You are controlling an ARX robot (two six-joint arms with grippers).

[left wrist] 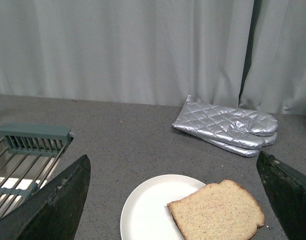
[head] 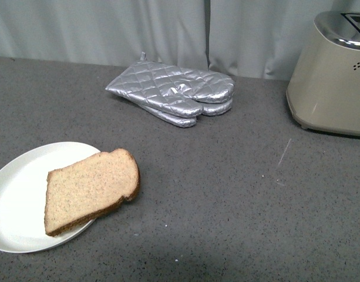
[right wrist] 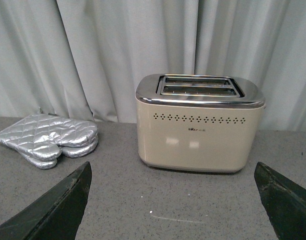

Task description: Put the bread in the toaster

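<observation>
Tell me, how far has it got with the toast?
Nothing looks done: the bread lies on the white plate, overhanging its edge, and the toaster has empty slots. Nothing is in hand; the left pincer and right pincer are open, holding nothing. Picking up, carrying and inserting remain.

Pale grey pleated curtain (head: 109,29) hangs behind a dark grey speckled countertop (head: 226,205).

Small print on the toaster (right wrist: 200,145) — too tiny to read.
</observation>
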